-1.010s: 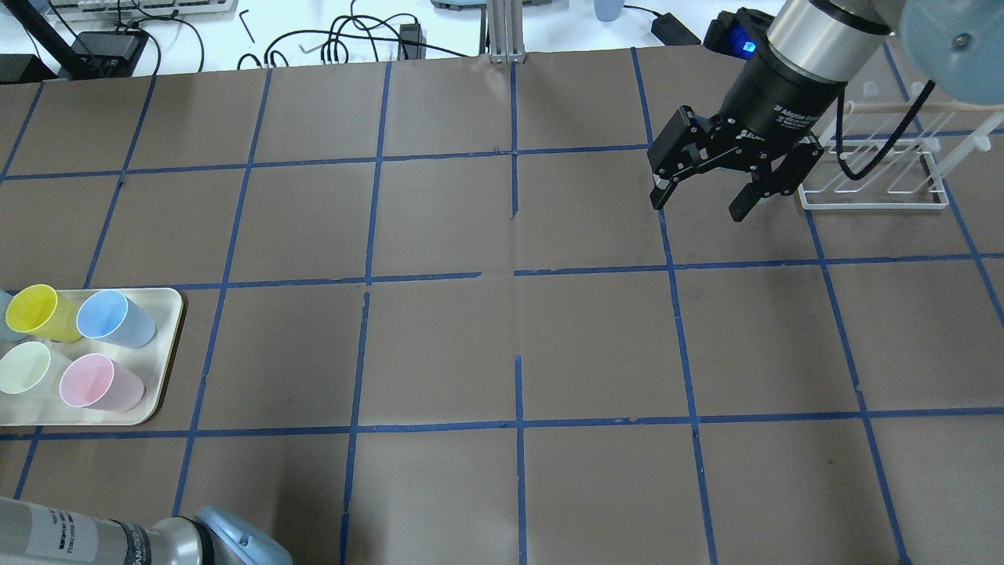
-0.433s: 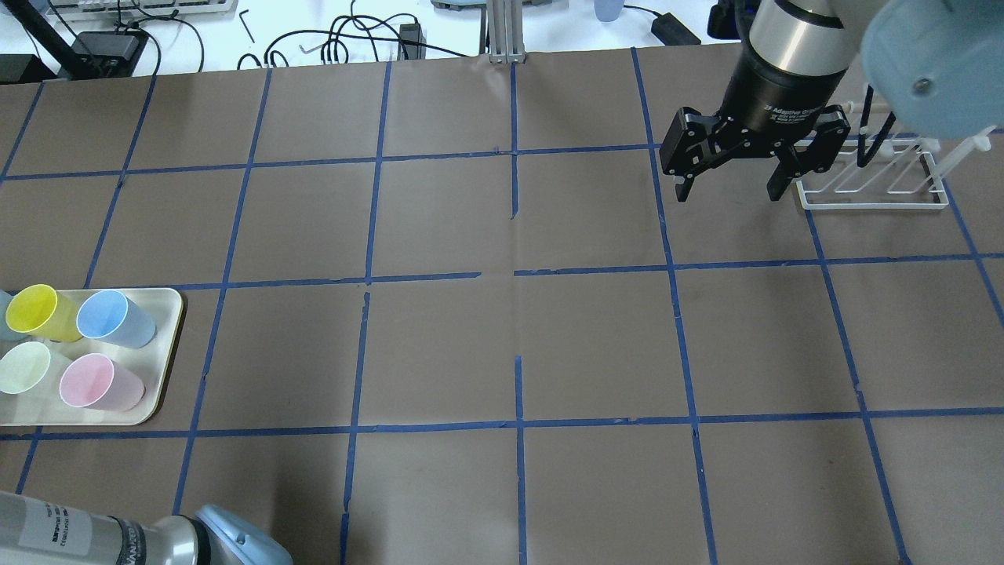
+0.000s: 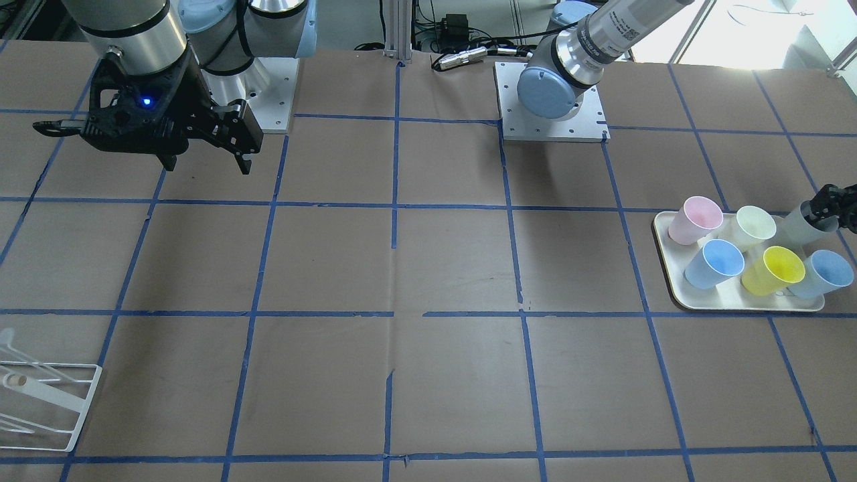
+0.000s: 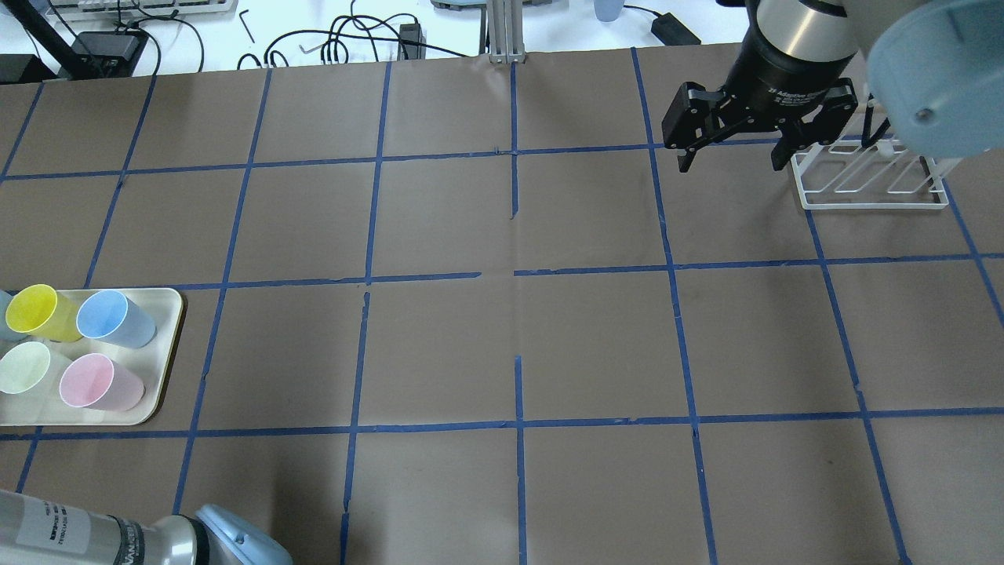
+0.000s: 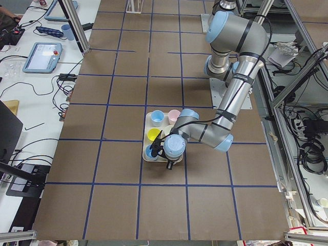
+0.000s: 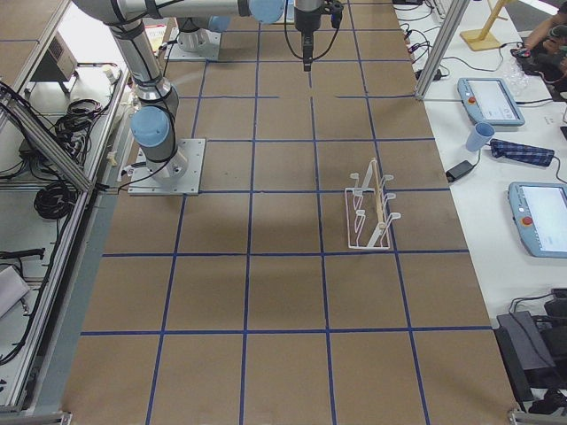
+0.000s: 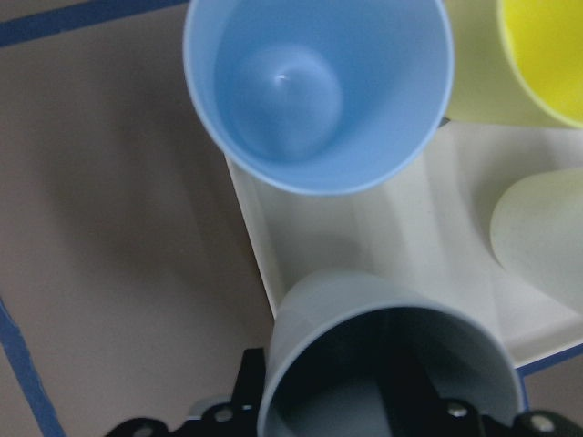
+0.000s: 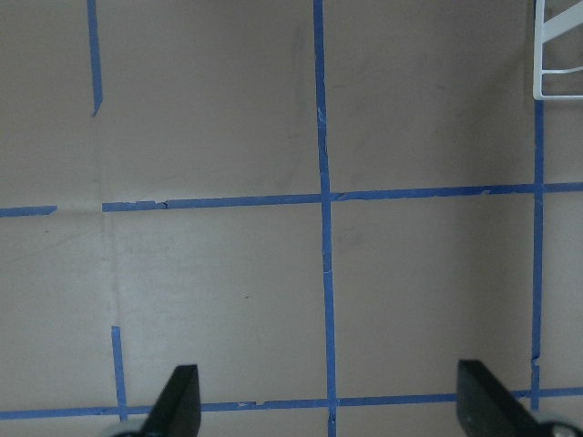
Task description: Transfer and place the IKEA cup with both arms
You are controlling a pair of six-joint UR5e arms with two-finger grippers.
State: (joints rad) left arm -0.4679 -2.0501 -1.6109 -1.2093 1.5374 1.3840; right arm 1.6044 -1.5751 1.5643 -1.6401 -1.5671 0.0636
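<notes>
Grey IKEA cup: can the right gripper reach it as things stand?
Probably not. The right gripper hangs open beside the wire rack at the table's opposite end. The IKEA cup sits at a corner of the tray, with the left gripper right at it.

Grey IKEA cup (image 3: 798, 229) at tray (image 3: 736, 305) corner, left claw (image 3: 829, 209) astride rim.

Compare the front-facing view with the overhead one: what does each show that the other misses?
Front-facing only: the left end effector at the rim of the IKEA cup, and a second light blue cup at the tray's end. Overhead only: the desk with cables beyond the table. Both: the open right end effector, the white rack (cropped in front-facing), the tray, and the yellow cup, pink cup, pale green cup and nearer light blue cup.
</notes>
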